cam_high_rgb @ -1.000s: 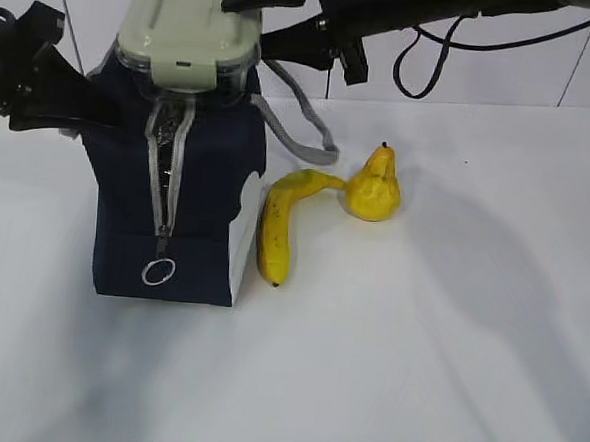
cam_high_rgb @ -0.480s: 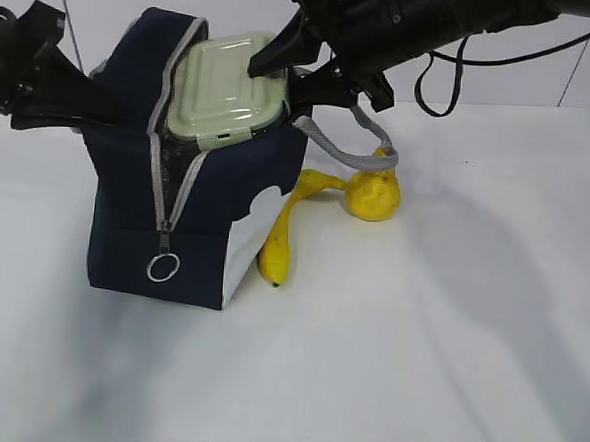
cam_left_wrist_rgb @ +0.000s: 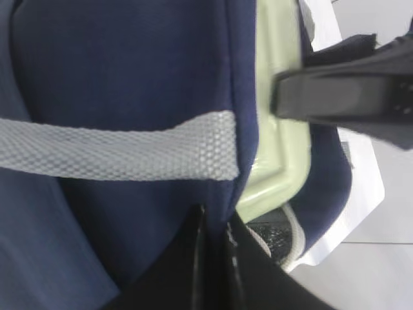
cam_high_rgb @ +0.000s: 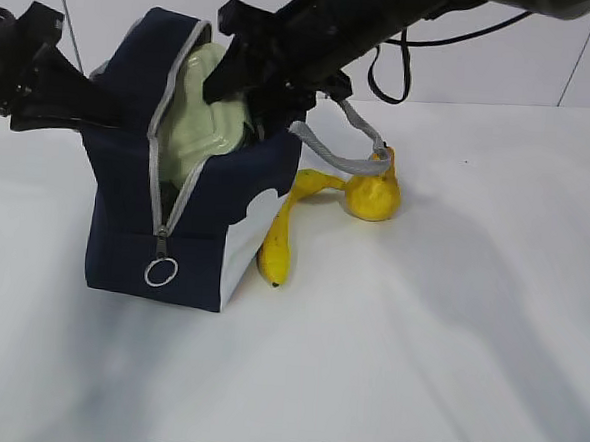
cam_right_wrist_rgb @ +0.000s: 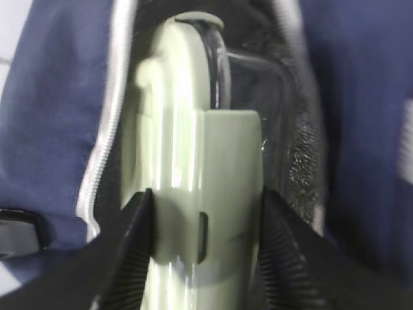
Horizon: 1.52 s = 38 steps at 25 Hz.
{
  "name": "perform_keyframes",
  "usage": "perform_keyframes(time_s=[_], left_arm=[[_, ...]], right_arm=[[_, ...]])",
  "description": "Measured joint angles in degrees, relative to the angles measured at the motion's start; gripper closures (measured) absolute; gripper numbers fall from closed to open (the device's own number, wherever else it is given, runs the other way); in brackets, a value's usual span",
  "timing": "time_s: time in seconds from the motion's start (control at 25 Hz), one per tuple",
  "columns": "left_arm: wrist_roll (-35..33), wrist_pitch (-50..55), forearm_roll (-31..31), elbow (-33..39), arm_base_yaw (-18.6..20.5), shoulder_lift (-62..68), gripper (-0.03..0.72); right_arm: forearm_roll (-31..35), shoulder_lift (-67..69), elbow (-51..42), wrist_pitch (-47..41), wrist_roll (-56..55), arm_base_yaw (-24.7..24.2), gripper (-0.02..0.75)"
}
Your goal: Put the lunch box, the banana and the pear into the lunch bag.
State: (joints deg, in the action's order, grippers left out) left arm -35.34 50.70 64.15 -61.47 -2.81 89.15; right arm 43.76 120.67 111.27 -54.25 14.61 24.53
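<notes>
We found the lunch bag standing on the white table, its zipper open down the front and the ring pull hanging low on the navy face. The lunch box sat tilted on edge inside the bag's mouth, its pale green lid facing outward. The right gripper reached across the bag's top, and in the right wrist view its ribbed fingers were clamped on either side of the lunch box, one against the lid and one against the glass side. The left gripper was pressed together on the bag's navy fabric edge, beside the grey webbing handle, at the side away from the fruit. In the left wrist view the green lid showed just past that pinched edge, with a dark finger of the right gripper lying against it. The banana lay on the table touching the bag's white side panel. The pear stood upright at the banana's far end, touching it. The other grey handle draped down toward the pear.
</notes>
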Motion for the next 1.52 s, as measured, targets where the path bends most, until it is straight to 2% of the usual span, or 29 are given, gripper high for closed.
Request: perform_keyframes(time_s=[0.2, 0.4, 0.68, 0.88, 1.36, 1.52], left_arm=[[-0.11, 0.0, 0.0, 0.0, 0.0, 0.0, 0.703], [-0.18, 0.12, 0.0, 0.0, 0.0, 0.0, 0.703], [-0.18, 0.25, 0.0, 0.0, 0.0, 0.0, 0.703], [-0.18, 0.48, 0.0, 0.0, 0.0, 0.0, 0.703], [-0.32, 1.68, 0.0, 0.0, 0.0, 0.0, 0.703], [-0.32, 1.68, 0.0, 0.0, 0.0, 0.0, 0.703]], right_arm=[[-6.07, 2.59, 4.3, -0.6, -0.17, 3.04, 0.358], [-7.32, 2.73, 4.99, -1.81, 3.25, 3.59, 0.358], [-5.29, 3.0, 4.99, -3.64, 10.34, 3.59, 0.358], [-1.26, 5.21, 5.13, -3.31, 13.79, 3.59, 0.358], [-0.82, 6.1, 5.23, -3.51, 17.59, 3.59, 0.356], [-0.82, 6.1, 5.23, -4.24, 17.59, 3.59, 0.324]])
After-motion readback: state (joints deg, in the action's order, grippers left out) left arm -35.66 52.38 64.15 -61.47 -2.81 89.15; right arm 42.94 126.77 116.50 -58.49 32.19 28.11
